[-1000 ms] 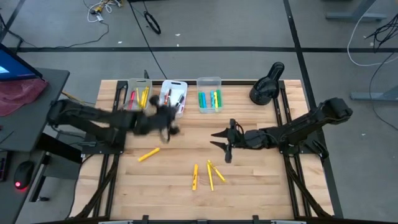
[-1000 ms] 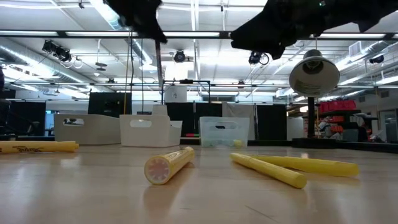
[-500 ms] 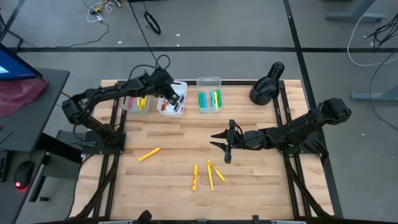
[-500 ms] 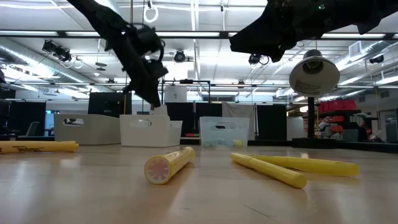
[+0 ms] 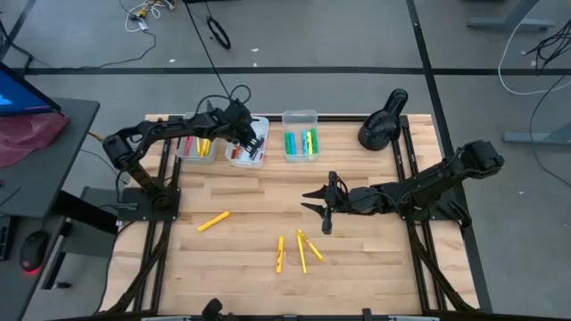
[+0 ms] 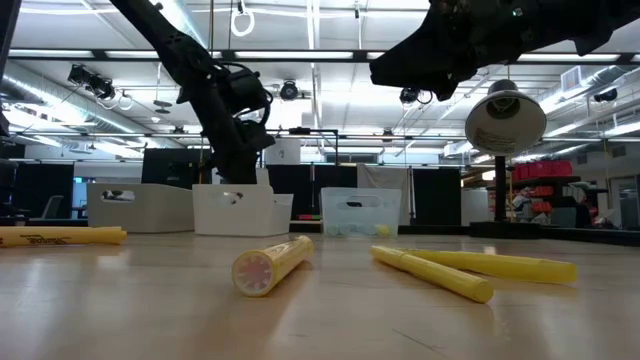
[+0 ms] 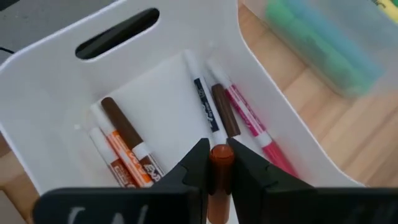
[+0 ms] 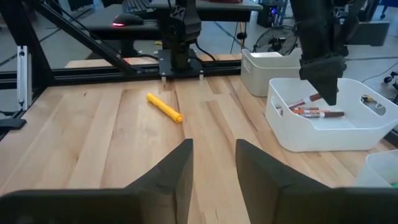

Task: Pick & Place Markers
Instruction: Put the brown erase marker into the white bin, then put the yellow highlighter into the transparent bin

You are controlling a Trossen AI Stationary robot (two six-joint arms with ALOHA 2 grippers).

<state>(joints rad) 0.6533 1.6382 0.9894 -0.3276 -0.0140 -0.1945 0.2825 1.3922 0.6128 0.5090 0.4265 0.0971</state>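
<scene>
My left gripper (image 5: pixel 243 134) hangs over the middle white bin (image 5: pixel 252 159), fingers pointing down, shut on an orange-brown marker (image 7: pixel 219 177). That bin holds several markers: white ones with orange, brown, blue and pink parts (image 7: pixel 211 109). My right gripper (image 5: pixel 319 207) is open and hovers above the table's middle, touching nothing. Yellow markers lie flat on the wood: one (image 5: pixel 213 221) at centre-left and three (image 5: pixel 300 250) near the front. The clear bin (image 5: pixel 301 117) holds green, blue and yellow markers. The left bin (image 5: pixel 198 157) holds red and yellow ones. My left gripper pinches the orange-brown marker between its two fingers; its rounded end (image 7: pixel 220 153) shows between the fingertips. The fingers come from above, pointing down, and lie along the marker. The marker is lifted clear, above the white bin's floor.
A black lamp-like object (image 5: pixel 384 120) stands at the table's far right. The three bins sit in a row along the far edge. Bare wood lies between the bins and the yellow markers. Black frame rails (image 5: pixel 410 169) run along both table sides.
My left gripper has swung fast from over the table's centre-left toward the far edge, and has come down over the middle white bin, shut on the marker. My right arm has kept still, and the yellow markers lie as before.
</scene>
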